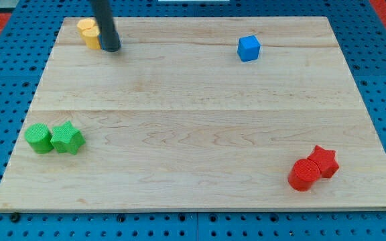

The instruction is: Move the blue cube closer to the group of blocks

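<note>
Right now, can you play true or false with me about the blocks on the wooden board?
1. The blue cube sits near the view's top. True.
2. My tip is touching the blue cube. False: it is far to the view's left, right beside the yellow block.
3. Two green blocks sit together at the view's left. True.
4. The red blocks are at the view's top left. False: they are at the bottom right.
5. The blue cube stands alone. True.
</note>
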